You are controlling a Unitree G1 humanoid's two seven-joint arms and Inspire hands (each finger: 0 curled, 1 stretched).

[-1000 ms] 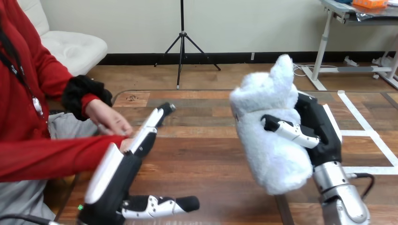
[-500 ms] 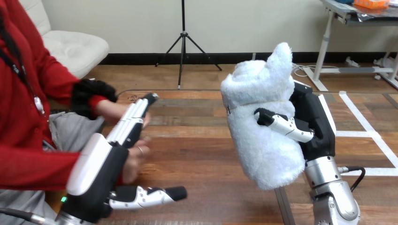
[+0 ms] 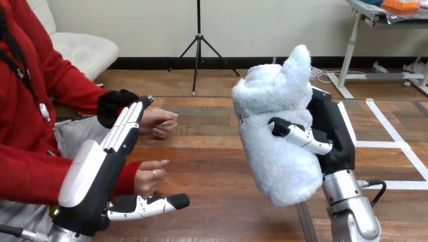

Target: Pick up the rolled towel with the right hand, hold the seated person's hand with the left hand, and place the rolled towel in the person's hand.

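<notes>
Your right hand (image 3: 335,136) grips the rolled towel (image 3: 275,126) upright, with the thumb curled across its front. Your left hand (image 3: 93,174) is spread wide with straight fingers. The person's near hand (image 3: 149,176) sits between its thumb and fingers, and the person's far hand (image 3: 160,121) is just past its fingertips.
</notes>
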